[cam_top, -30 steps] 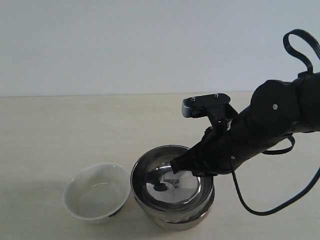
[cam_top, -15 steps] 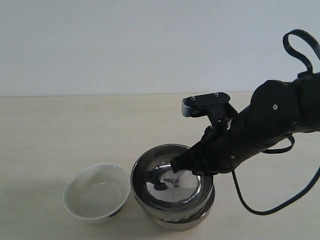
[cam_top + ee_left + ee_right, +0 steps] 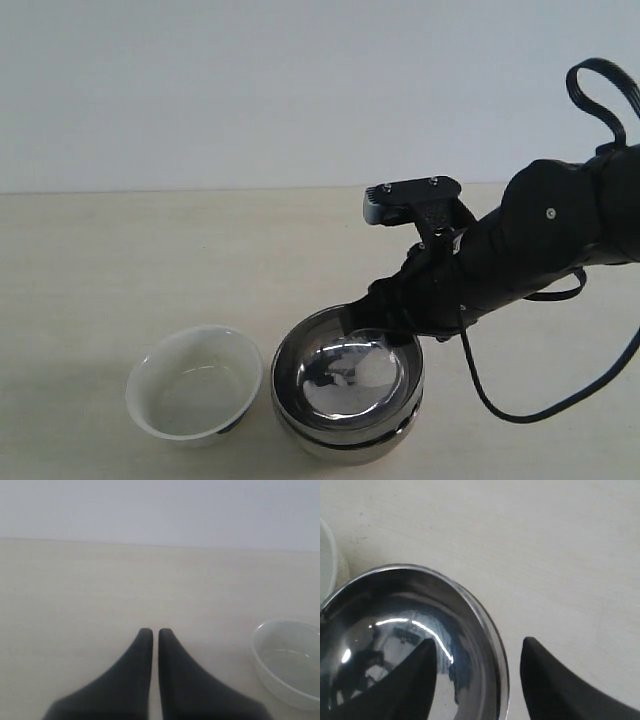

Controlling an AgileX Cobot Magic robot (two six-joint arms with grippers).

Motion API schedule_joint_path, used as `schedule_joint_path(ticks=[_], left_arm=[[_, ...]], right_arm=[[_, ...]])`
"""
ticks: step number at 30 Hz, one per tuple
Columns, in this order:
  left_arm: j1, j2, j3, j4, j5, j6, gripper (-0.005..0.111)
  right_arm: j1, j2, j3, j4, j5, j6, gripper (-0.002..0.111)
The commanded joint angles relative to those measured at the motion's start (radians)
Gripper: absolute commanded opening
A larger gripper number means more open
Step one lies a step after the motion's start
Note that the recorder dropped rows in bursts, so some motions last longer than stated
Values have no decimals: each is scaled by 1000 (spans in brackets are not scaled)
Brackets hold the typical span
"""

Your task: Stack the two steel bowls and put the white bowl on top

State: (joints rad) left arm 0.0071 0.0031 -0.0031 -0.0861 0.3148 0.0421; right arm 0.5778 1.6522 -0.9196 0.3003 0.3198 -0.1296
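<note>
**1. Steel bowls.** The upper steel bowl is sitting nested inside the lower steel bowl, and the two are forming one stack on the tabletop. In the exterior view the stack is standing at the near edge, a little toward 3 o'clock from centre. Only a narrow band of the lower bowl's outer wall is showing beneath the upper rim.

**2. White bowl.** The white bowl is resting upright on the tabletop at 9 o'clock of the stack, just beside it. Whether the two rims are touching cannot be told. It is not sitting on the stack.

**3. Right arm.** The right arm, wrapped in a black cover, is reaching in from 3 o'clock. The right jaws are hanging over the stack's rim at about 1 o'clock. In the right wrist view the fingers are standing parted to a medium width and straddling the upper bowl's rim, one inside the bowl and the other outside over bare tabletop. A gap is showing on each side of the rim, so the jaws are gripping nothing.

**4. Left arm.** In the left wrist view the fingers of the left jaws are lying closed to a thin slit with nothing between them. They are pointing across bare tabletop, with the white bowl near.
</note>
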Motion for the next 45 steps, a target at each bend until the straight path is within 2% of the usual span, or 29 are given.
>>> schedule_joint_path(ticks=[1, 4, 8, 9, 14, 21, 27, 38, 41, 45], left_arm=[[-5, -3, 3, 0, -8, -5, 4], [-5, -3, 3, 0, -8, -5, 4], [-5, -3, 3, 0, -8, -5, 4], [-5, -3, 3, 0, -8, -5, 4], [-5, -3, 3, 0, -8, -5, 4], [-5, -3, 3, 0, -8, -5, 4], [-5, -3, 3, 0, -8, -5, 4], [-5, -3, 3, 0, -8, -5, 4], [-5, -3, 3, 0, -8, -5, 4], [-5, -3, 3, 0, -8, -5, 4]], right_arm=[[1, -29, -1, -1, -43, -3, 45], [1, -71, -1, -1, -47, -16, 36], [1, -120, -1, -1, 3, -55, 3], [1, -127, -1, -1, 22, -60, 0], [1, -118, 12, -1, 88, -62, 0], [1, -114, 143, -1, -87, -62, 0], [1, -114, 198, 1, -163, -58, 0], [3, -154, 199, 30, -179, -53, 0], [35, -192, 199, 30, -144, -59, 0], [153, -240, 199, 30, -107, -63, 0]])
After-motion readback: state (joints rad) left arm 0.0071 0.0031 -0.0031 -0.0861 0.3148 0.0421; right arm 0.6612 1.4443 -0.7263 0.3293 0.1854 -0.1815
